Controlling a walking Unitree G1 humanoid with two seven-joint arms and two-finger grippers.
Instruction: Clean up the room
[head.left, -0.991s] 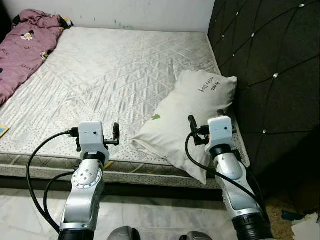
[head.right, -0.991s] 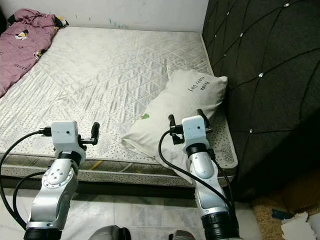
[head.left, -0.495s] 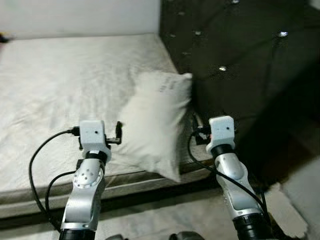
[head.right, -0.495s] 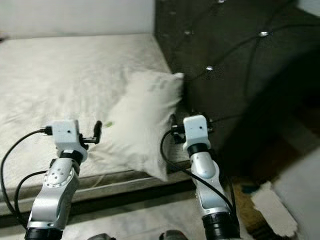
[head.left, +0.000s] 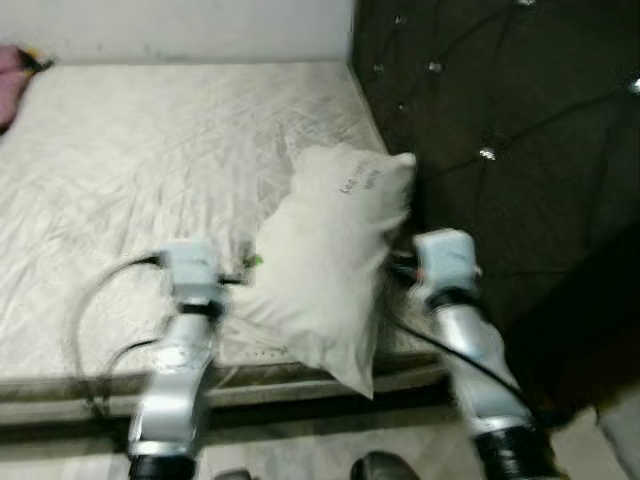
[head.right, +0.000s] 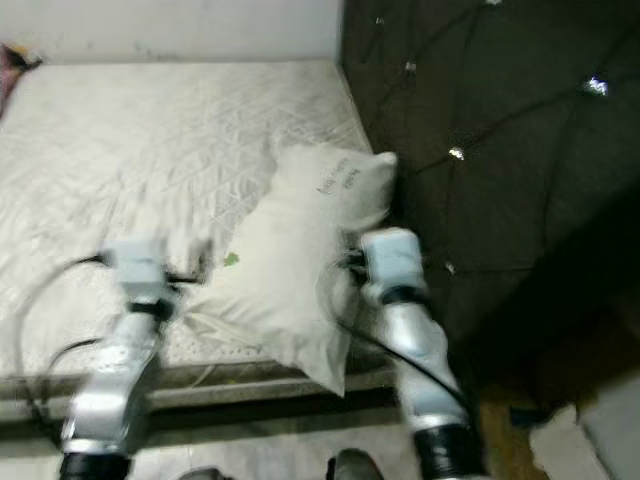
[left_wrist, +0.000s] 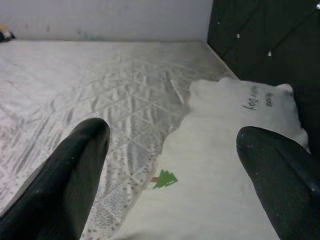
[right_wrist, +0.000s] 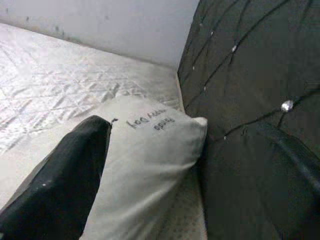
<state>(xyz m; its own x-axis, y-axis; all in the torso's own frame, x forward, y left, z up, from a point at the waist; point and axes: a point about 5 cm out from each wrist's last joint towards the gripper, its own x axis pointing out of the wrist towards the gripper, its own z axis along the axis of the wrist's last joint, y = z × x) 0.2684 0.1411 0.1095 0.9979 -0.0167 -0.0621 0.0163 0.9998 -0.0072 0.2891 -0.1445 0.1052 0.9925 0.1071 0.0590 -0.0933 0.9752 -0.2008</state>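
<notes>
Black fingers, left tool (left_wrist: 170, 165): spread wide apart and grasping nothing, held over the near edge of the bed, one finger (left_wrist: 70, 175) above the quilted mattress and the other (left_wrist: 280, 175) above the pillow
Black fingers, right tool (right_wrist: 195, 170): also spread wide with nothing between them, held at the near right corner of the bed, one finger (right_wrist: 65, 175) in front of the pillow, the other against the dark headboard side
Silver arms: both raised in front of the robot, left arm (head.left: 180, 370) at the mattress edge to the left of the pillow, right arm (head.left: 465, 340) just beside the pillow's right side; both are blurred in the head views
Pillow (head.left: 330, 260): white, lying on the right part of the bed, its far end against the headboard and its near corner hanging over the mattress edge; dark handwriting-style print near the far end and a small green tree mark (left_wrist: 163, 178) near the left side
Mattress (head.left: 150, 160): pale grey-white, quilted in a diamond pattern, somewhat creased
Headboard (head.left: 500, 110): black, tufted, with shiny studs, standing along the right side of the bed
Pink cloth (head.left: 12, 78): a small bit at the far left edge of the bed
Wall (left_wrist: 100, 17): plain white, behind the bed
Floor (head.left: 300, 455): light tiles in front of the bed
</notes>
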